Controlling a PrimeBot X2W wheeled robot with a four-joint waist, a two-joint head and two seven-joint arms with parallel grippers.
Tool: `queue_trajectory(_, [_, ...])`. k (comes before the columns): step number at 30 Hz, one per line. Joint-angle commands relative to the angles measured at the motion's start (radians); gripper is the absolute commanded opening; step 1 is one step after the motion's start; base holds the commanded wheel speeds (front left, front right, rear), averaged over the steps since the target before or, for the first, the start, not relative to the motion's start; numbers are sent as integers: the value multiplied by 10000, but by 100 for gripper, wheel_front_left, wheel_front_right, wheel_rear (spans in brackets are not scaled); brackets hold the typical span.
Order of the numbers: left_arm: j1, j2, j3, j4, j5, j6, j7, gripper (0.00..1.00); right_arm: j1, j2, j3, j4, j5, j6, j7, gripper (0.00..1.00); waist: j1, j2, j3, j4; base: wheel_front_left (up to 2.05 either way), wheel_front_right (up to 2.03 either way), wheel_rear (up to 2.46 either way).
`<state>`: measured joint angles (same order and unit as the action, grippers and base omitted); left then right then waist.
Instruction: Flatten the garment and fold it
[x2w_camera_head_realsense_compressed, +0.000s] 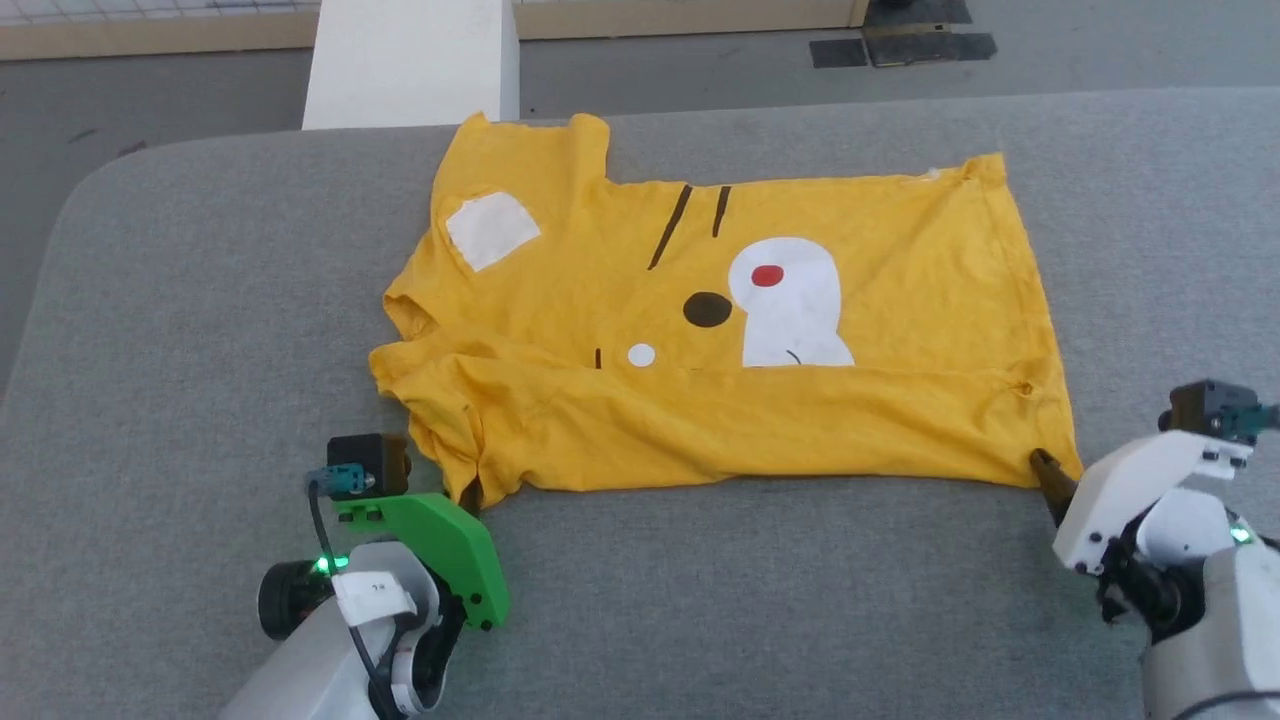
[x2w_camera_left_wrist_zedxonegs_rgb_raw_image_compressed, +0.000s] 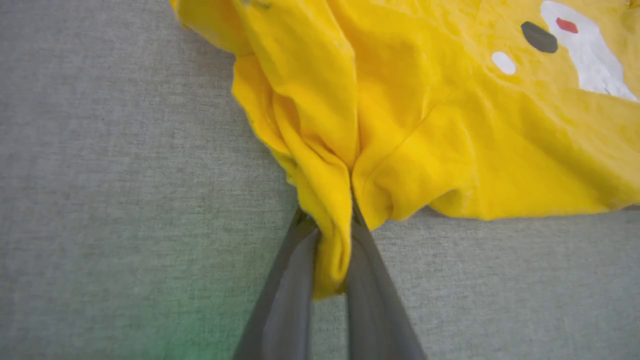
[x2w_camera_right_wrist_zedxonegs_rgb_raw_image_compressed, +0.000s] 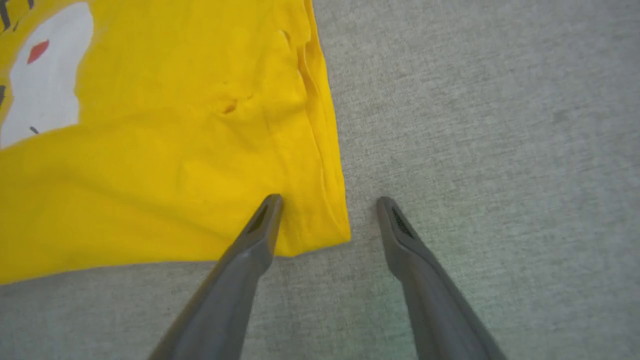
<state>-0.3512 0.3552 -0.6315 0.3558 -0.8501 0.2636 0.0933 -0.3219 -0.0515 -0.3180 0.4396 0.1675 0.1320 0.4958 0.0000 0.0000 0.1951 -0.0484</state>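
Note:
The garment (x2w_camera_head_realsense_compressed: 700, 330) is a yellow T-shirt with a cartoon face print, lying on the grey table with its near part folded over so plain yellow covers the lower print. My left gripper (x2w_camera_left_wrist_zedxonegs_rgb_raw_image_compressed: 330, 220) is shut on a bunched fold of the garment (x2w_camera_left_wrist_zedxonegs_rgb_raw_image_compressed: 400, 125) at its near left corner; in the head view the left gripper (x2w_camera_head_realsense_compressed: 470, 495) sits at that corner. My right gripper (x2w_camera_right_wrist_zedxonegs_rgb_raw_image_compressed: 330, 202) is open, its left finger over the garment's (x2w_camera_right_wrist_zedxonegs_rgb_raw_image_compressed: 175, 150) near right corner and its right finger over bare table; in the head view the right gripper (x2w_camera_head_realsense_compressed: 1050, 480) is at that corner.
The grey fabric table (x2w_camera_head_realsense_compressed: 200, 300) extends well to the left, right and front of the shirt. A white block (x2w_camera_head_realsense_compressed: 410, 60) stands behind the table's far edge, with grey floor beyond it.

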Motion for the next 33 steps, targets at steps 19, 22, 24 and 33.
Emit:
queue_trajectory(19, [912, 1245, -417, -1229, 954, 680, -338, 0, 1501, 12, -497, -3165, 280, -13, 1603, 0, 0, 0, -661, 575, 0, 0, 0])
queue_trajectory(22, [1441, 1630, -487, -2013, 962, 1065, 50, 0, 2081, 12, -812, -3754, 432, -13, 1777, 0, 0, 0, -731, 655, 0, 0, 0])
queue_trajectory(24, [1840, 1887, -594, -2574, 959, 1341, 403, 0, 2451, 12, -1022, -4019, 472, -13, 2025, 0, 0, 0, -760, 684, 0, 0, 0])
queue_trajectory(33, [2804, 2042, -1019, -3470, 528, 1498, 1215, 0, 3397, 12, -1468, -3375, 682, -13, 2291, 0, 0, 0, -684, 792, 0, 0, 0])
